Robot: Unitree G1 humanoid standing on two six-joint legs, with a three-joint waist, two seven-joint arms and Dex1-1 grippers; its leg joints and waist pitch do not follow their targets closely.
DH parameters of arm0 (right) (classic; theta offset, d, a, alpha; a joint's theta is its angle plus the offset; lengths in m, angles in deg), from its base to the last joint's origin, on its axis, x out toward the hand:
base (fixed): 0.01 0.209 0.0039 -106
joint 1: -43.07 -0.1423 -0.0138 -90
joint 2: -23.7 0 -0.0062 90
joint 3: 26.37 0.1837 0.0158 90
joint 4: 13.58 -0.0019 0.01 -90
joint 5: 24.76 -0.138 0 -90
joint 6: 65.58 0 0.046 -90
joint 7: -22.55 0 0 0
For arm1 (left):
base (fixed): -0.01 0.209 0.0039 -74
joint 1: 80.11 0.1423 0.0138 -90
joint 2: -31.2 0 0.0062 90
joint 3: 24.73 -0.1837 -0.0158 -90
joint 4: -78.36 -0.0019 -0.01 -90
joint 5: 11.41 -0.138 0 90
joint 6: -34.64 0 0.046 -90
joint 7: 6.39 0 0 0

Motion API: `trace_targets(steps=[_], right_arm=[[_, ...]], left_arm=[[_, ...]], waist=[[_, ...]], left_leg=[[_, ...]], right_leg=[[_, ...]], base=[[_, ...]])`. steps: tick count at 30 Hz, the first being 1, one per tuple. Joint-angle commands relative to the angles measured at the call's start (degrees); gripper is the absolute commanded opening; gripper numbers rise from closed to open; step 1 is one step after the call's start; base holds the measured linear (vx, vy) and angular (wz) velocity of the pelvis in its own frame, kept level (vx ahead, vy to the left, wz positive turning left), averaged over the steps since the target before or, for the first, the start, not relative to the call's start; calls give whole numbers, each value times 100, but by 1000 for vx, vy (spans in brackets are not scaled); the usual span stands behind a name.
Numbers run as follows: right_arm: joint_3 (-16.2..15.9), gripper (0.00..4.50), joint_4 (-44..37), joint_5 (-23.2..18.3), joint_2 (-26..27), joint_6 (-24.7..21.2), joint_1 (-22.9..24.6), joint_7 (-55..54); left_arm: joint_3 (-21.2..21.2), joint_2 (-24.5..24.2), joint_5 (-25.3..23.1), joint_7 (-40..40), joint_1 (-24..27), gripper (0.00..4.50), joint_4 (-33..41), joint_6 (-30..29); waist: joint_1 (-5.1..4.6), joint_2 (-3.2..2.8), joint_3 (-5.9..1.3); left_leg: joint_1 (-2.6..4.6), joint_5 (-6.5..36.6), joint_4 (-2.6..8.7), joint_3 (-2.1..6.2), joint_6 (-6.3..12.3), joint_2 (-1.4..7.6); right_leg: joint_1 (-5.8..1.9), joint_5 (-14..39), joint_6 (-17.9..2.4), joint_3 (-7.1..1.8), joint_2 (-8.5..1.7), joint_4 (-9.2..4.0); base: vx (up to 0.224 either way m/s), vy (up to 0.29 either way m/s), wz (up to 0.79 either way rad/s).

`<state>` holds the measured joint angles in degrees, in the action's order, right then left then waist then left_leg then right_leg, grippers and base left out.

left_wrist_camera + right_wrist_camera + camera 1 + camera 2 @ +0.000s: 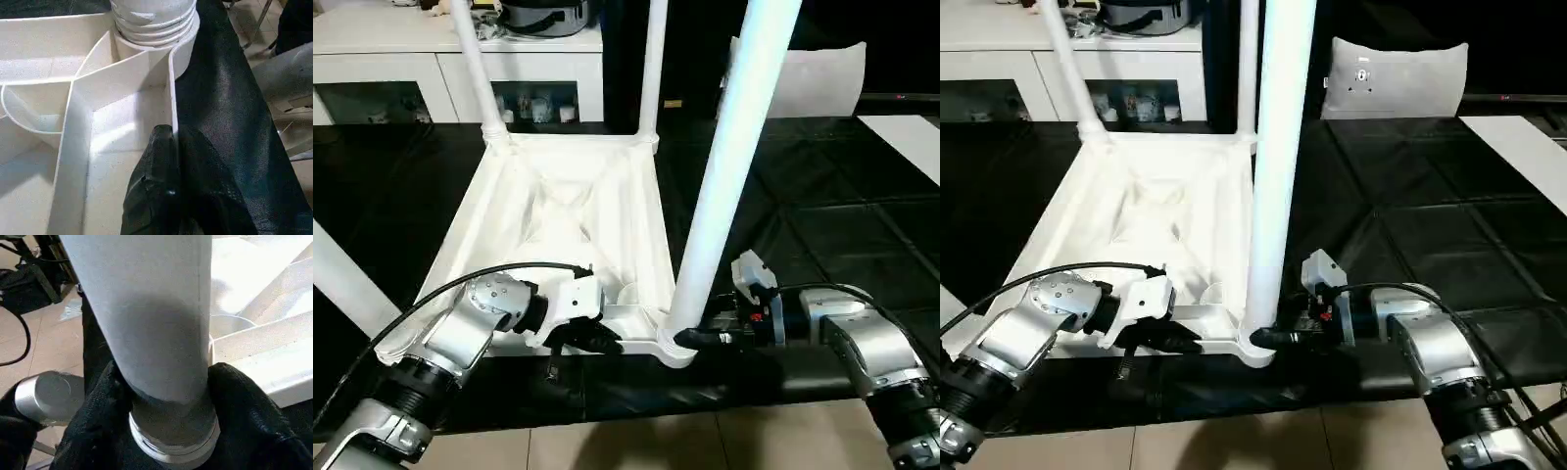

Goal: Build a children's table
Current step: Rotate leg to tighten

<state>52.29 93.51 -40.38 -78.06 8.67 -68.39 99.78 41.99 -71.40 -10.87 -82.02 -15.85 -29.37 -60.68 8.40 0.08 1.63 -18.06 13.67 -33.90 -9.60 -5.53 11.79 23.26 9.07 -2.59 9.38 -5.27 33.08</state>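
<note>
The white table top (558, 211) lies upside down on a black mat, ribs facing up. Two legs (475, 69) (653, 69) stand in its far corner sockets. A third leg (729, 166) rises from the near right corner socket, its ringed end (156, 29) seated there. My right gripper (690, 338) is shut on this leg's base, a black finger (239, 401) on each side. My left gripper (597, 338) is shut on the top's near rim wall (171, 98), just left of that corner. Another leg (347, 284) slants off by the near left corner.
A white cabinet (460, 59) with shelves stands behind the table. A white cushion (813, 78) leans at the back right, and a white board (911, 137) lies at the right edge. The black mat (822, 215) ends at tiled floor (636, 441) near me.
</note>
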Motion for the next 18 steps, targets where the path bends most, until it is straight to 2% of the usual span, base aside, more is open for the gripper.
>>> trace_targets(steps=[1,4,6,10,12,14,15,16,17,18], right_arm=[[-17,217,17,-111,17,17,-107,80],[-24,206,-45,-149,23,-15,-54,97],[-17,205,-109,-188,36,-51,2,112],[142,200,-245,-146,284,-101,193,-519],[227,199,-144,63,508,-294,139,-1238],[418,198,75,232,860,-674,-44,-2197],[491,197,142,253,974,-817,-111,-2476],[564,197,209,272,1086,-949,-177,-2746],[628,197,267,286,1187,-1060,-238,-2983],[733,197,398,394,1468,-1239,-393,-3602]], left_arm=[[-280,14,-104,-215,2,0,-33,76],[-235,27,-60,-167,44,0,2,-9],[-195,40,-16,-124,78,0,26,-80],[37,234,170,229,129,0,169,-618],[163,389,161,578,94,0,157,-883],[316,630,80,1137,21,0,123,-1261],[360,708,47,1312,-8,0,109,-1373],[410,798,21,1497,-39,0,91,-1498],[462,888,2,1674,-71,0,71,-1621],[693,1255,33,2292,-199,0,-47,-1959]], waist=[[-24,58,-294],[-24,61,-301],[-23,22,-302],[-42,29,-293],[-72,31,-273],[-115,-19,-243],[-160,-4,-234],[-259,-8,-234],[-309,-19,-234],[-359,-19,-241]], left_leg=[[-111,391,391,9,389,178],[-109,368,389,10,381,179],[-109,365,388,14,374,184],[-114,441,400,14,327,182],[-101,538,403,8,279,151],[-71,773,393,12,150,94],[-77,833,394,11,123,85],[-82,966,383,44,61,62],[-94,1016,380,45,60,55],[-98,1073,364,58,80,46]], right_leg=[[-377,1980,-417,-410,-408,-382],[-379,1974,-396,-409,-405,-378],[-376,1924,-422,-410,-407,-375],[-382,1911,-472,-406,-403,-385],[-373,2210,-345,-388,-386,-435],[-353,2875,-81,-322,-384,-559],[-352,2980,-16,-310,-374,-588],[-357,3173,132,-240,-359,-628],[-358,3199,162,-233,-352,-643],[-365,3236,237,-200,-353,-674]], base=[[0,0,0],[0,0,0],[0,0,0],[0,0,0],[0,0,0],[0,0,0],[0,0,0],[0,0,0],[0,0,0],[0,0,0]])
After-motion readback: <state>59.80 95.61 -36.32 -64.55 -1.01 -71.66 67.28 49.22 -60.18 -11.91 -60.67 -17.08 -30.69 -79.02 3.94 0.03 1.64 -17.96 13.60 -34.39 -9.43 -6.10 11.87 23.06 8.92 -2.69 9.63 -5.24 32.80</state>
